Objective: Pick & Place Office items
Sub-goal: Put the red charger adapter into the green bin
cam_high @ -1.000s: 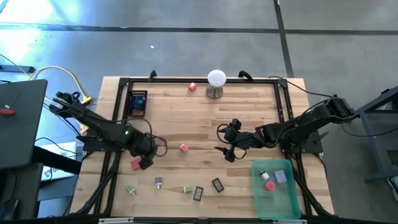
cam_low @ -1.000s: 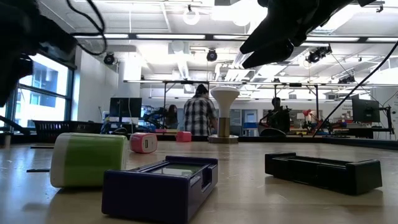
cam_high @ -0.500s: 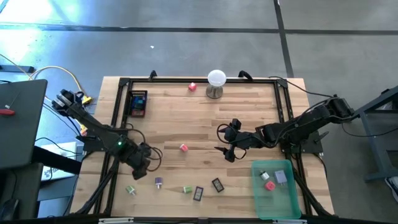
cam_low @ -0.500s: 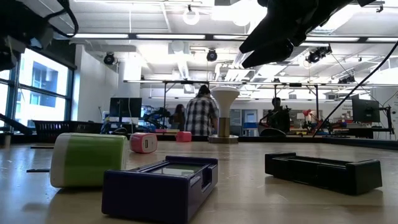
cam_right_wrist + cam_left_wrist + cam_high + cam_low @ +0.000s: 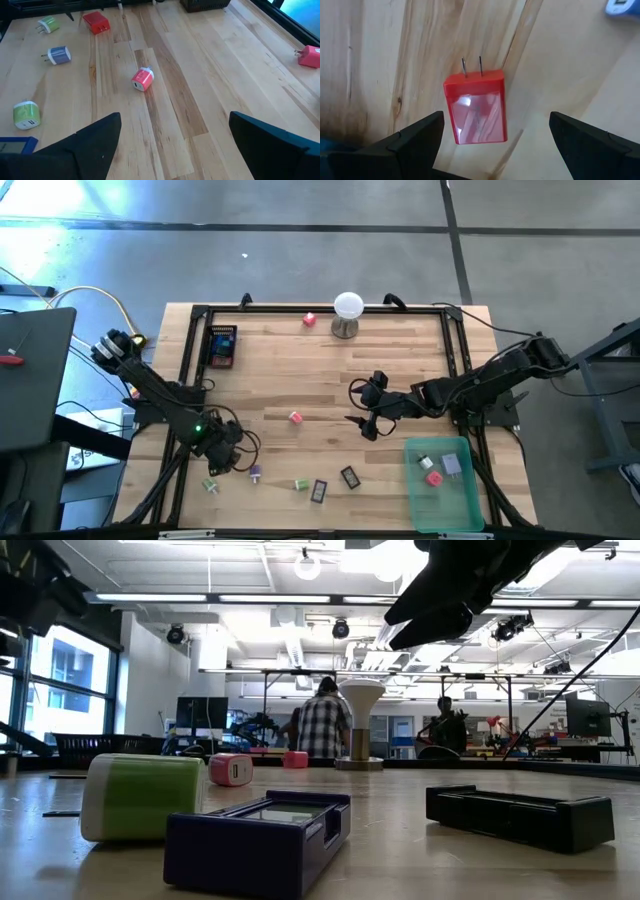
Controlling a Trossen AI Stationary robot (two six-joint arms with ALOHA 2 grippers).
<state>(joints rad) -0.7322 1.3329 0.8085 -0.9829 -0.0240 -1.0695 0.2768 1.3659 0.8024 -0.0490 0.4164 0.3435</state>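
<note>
The left gripper [image 5: 492, 137] hangs directly over a red plug-in charger [image 5: 476, 106] lying flat on the wooden table [image 5: 400, 360] near its front-left corner, fingers spread wide on either side and holding nothing. The likely risk is that closing off-centre could nudge the charger or catch its two prongs, twisting it free. The right gripper [image 5: 366, 408], also wide open and empty, waits mid-table near the green bin [image 5: 470, 505].
</note>
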